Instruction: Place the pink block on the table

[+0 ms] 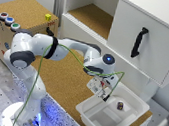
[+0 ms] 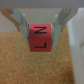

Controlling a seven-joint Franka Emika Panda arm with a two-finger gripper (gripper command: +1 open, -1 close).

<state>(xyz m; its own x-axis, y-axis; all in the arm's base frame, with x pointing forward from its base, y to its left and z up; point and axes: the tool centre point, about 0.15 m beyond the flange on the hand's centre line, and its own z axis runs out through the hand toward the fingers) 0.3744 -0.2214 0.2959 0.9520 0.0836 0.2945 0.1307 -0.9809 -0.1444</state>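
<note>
Up close, the hand [image 2: 42, 27] pinches the pink block [image 2: 41, 37], a smooth matte cube printed with black letters reading "N" and "L", between its pale fingers [image 2: 22, 22]. Block and hand hang above the granular cork table [image 2: 35, 67], just beside the white plastic bin [image 1: 131, 112], glossy and rectangular.

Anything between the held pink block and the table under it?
Nothing: in the wrist view the pink block sits between the gripper fingers, only bare table below.
</note>
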